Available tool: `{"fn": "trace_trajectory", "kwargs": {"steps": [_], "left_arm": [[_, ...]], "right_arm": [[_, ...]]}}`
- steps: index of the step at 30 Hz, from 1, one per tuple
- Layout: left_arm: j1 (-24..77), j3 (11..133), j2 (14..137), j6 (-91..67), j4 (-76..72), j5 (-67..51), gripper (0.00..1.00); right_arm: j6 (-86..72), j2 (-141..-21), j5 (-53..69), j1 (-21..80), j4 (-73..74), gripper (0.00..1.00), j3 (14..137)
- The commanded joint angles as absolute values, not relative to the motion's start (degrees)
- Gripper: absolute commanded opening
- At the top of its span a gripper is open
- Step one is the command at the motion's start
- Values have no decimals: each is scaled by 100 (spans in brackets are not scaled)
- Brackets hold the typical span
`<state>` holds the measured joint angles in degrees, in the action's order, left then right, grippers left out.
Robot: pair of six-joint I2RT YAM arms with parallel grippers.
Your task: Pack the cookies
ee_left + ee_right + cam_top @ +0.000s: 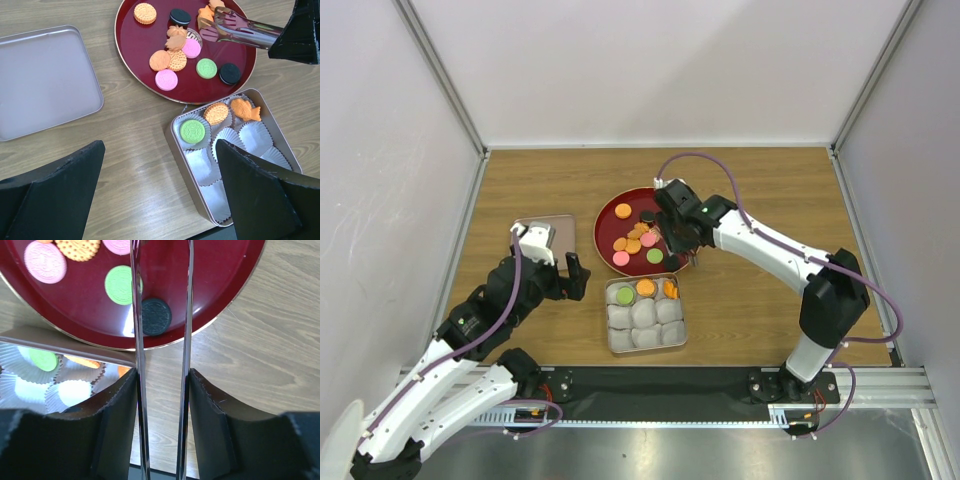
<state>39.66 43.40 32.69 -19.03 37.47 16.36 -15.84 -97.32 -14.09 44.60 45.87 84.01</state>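
Note:
Cookies (pixel 166 79) in orange, pink, green and black lie on a round red plate (pixel 131 60). The square tin (pixel 176 145) below it holds a green cookie (pixel 193 131), a round orange one (pixel 216 113) and a fish-shaped orange one (pixel 246 110) in paper cups. My right gripper (pixel 161 390) is shut on metal tongs (pixel 137 340). The tongs' tips (pixel 216 24) hang over orange cookies at the plate's far side. I cannot tell if they hold one. My left gripper (pixel 160 200) stands open and empty over the wood left of the tin.
The tin's lid (pixel 45 80) lies upside down on the table left of the plate. Several empty paper cups (pixel 255 135) fill the rest of the tin. White walls close in the table (pixel 760 200) on three sides.

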Motion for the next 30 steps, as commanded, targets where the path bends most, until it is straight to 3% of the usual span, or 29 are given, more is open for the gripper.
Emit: {"fn": "trace_trajectory", "kwargs": {"steps": [1, 30], "left_arm": [[4008, 4421, 3225, -1916, 3630, 1679, 100], [4017, 4412, 3190, -1907, 3621, 1652, 100]], "right_arm": [[-1608, -9651, -1336, 4570, 4368, 48, 8657], [-1617, -10186, -1160, 4799, 4307, 50, 8807]]}}
